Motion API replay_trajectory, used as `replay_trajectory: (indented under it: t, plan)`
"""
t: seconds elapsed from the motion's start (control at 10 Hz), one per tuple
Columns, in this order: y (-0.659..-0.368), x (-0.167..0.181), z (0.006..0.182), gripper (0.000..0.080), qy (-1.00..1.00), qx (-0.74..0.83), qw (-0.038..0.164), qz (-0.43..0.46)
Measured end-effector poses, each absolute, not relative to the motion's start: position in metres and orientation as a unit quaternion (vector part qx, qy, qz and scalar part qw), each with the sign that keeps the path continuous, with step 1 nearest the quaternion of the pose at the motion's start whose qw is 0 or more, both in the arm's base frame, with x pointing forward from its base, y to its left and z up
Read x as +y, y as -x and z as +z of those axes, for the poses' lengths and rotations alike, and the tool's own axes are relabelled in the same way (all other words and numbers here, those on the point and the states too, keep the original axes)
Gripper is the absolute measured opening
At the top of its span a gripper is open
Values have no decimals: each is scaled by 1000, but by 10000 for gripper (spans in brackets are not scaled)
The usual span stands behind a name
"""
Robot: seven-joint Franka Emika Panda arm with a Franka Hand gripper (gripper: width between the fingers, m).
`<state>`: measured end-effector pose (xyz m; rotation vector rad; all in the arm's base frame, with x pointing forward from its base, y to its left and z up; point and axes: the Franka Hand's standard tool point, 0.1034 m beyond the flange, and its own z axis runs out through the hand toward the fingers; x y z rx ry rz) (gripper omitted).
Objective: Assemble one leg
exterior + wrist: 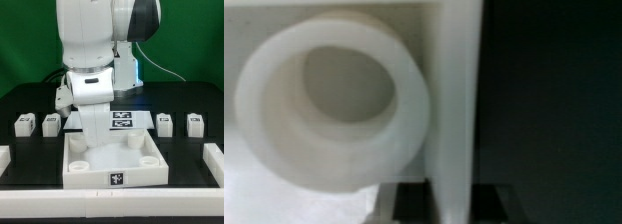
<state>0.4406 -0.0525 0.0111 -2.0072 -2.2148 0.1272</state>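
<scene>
Four small white legs with markers stand in a row on the black table: two at the exterior view's left (22,123) (50,122) and two at the right (166,121) (194,122). The big white tray (112,172) lies in front of them. My arm's hand (90,100) is low over the tray's back left corner and hides the fingers there. In the wrist view my gripper (448,200) straddles the tray's upright wall (452,90), with a dark finger (409,206) tight against each side. A round socket (331,100) is beside it. No leg is held.
The marker board (122,120) lies flat behind the tray, partly under the arm. White rail blocks sit at the table's left edge (5,155) and right edge (212,160). A green wall is behind.
</scene>
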Motion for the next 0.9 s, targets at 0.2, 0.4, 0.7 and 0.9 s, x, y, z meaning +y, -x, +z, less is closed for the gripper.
replay_trajectory:
  t: [0.2,0.4,0.7,0.9]
  plan:
    - [-441,-53,11,74,669,-738,75,42]
    - [-441,-52,11,74,669,-738,75,42]
    - [-457,-17,13,74,695,-715,71,35]
    - [-474,4,13,74,705,-705,70,27]
